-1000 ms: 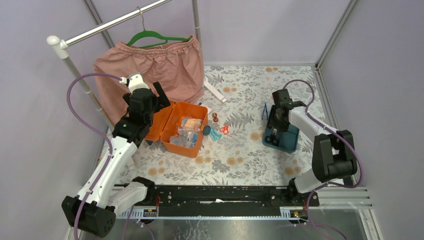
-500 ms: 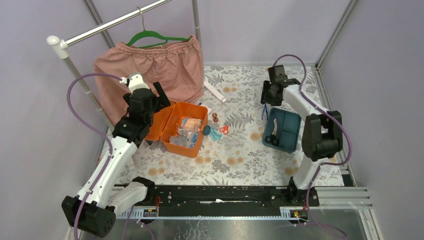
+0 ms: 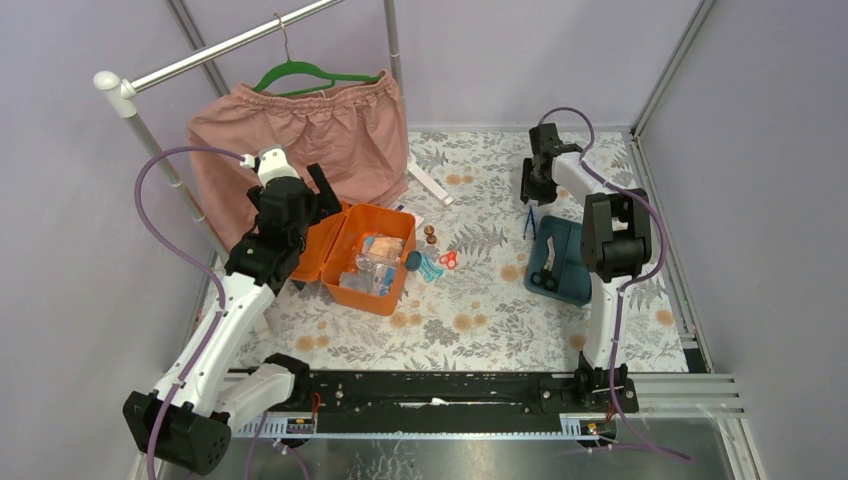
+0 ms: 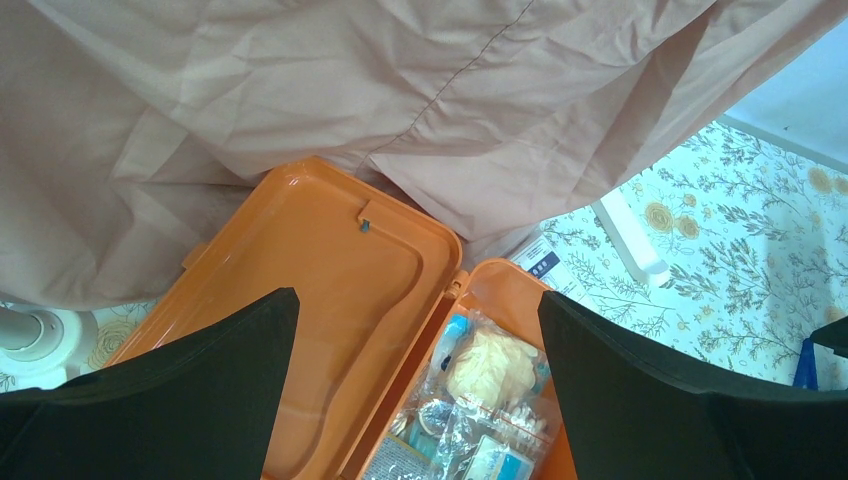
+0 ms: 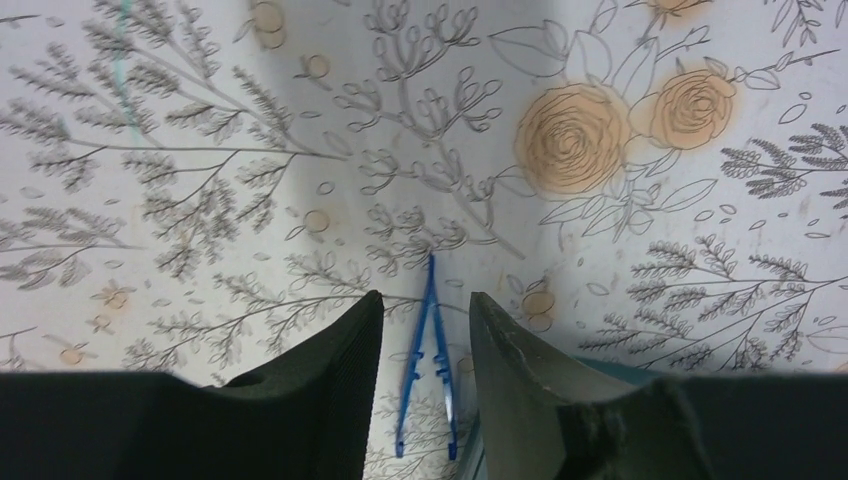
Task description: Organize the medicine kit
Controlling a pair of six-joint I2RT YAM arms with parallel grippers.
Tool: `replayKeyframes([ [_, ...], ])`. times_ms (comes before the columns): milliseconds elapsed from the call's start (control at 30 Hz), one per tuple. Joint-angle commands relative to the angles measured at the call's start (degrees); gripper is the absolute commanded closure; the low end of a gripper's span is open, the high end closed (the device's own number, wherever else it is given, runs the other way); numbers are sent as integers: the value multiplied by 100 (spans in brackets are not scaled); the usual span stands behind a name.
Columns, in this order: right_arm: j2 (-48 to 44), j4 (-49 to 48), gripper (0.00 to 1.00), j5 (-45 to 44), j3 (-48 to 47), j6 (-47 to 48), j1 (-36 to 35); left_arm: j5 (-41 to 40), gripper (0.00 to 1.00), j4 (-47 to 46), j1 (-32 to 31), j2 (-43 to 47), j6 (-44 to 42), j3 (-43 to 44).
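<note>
The orange medicine kit box (image 3: 365, 255) lies open left of centre, its lid (image 4: 300, 290) folded back; bagged supplies (image 4: 490, 390) fill its base. The dark teal insert tray (image 3: 568, 250) lies apart at the right, with black scissors (image 3: 543, 280) in it. My left gripper (image 3: 310, 195) hovers open above the lid and hinge, its jaws wide apart (image 4: 418, 380). My right gripper (image 3: 535, 188) is open, low over the mat just beyond the tray. Blue tweezers (image 5: 428, 360) lie on the mat between its fingers, next to the tray corner (image 5: 600, 365); they also show in the top view (image 3: 529, 222).
A pink garment (image 3: 300, 140) on a green hanger hangs from the rack behind the box, draping near the lid. Red scissors (image 3: 448, 259), a teal item (image 3: 428, 268) and small brown bottles (image 3: 431, 236) lie right of the box. A white strip (image 3: 430, 185) lies at the back.
My right arm has swung from over the teal tray to the far side of it, above the blue tweezers. The left arm has not moved.
</note>
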State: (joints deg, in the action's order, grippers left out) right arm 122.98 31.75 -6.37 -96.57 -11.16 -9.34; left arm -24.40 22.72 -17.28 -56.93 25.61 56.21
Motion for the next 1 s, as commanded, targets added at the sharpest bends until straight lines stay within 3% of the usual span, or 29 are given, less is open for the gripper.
replayKeyframes([
  [0,182,240,57,47,-363,196,149,-30,1,-222,-34,31,6,-75],
  [467,559,359,60,408,-458,158,192,-47,1,-221,-33,-3,6,-66],
  [967,423,257,95,622,-213,-76,188,-48,1,-224,-39,2,6,-64],
])
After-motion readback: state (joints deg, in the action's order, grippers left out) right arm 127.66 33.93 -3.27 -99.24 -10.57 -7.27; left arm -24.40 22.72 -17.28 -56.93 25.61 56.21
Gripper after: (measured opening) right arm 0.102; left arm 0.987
